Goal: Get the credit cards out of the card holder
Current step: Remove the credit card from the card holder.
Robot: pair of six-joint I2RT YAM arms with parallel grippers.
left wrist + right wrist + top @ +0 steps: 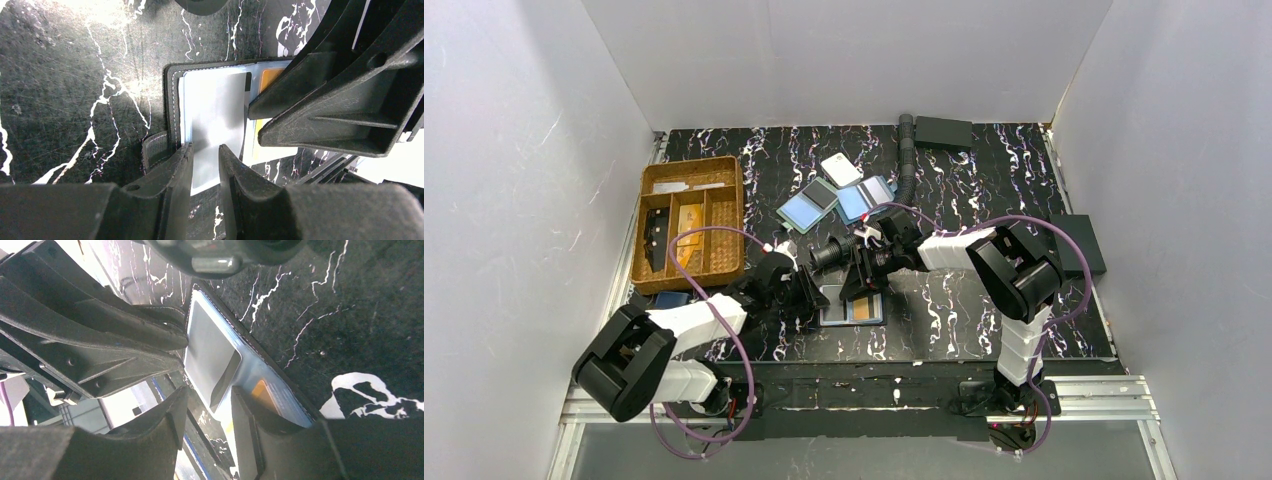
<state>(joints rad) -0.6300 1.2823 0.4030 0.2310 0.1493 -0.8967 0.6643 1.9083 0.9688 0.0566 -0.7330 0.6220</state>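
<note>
The black card holder (854, 322) lies open on the table between both grippers. Its stitched edge shows in the left wrist view (172, 100). The pale light blue card (215, 110) sits in its left half and sticks out past the near edge. The orange card (865, 308) sits in the right half, partly covered in the left wrist view (270, 78). My left gripper (206, 155) hovers low over the pale card's protruding end, jaws narrowly apart with nothing pinched. My right gripper (207, 400) is open, straddling the holder's edge by the pale card (207, 345) and the orange card (260, 390).
A wicker tray (689, 225) stands at the left. Two overlapping blue-and-dark rectangles (824, 205) and a white tag (841, 168) lie behind the grippers. A corrugated hose (909, 160) and black boxes (944, 130) (1079, 245) lie at back and right. A navy pouch (669, 298) lies by the tray.
</note>
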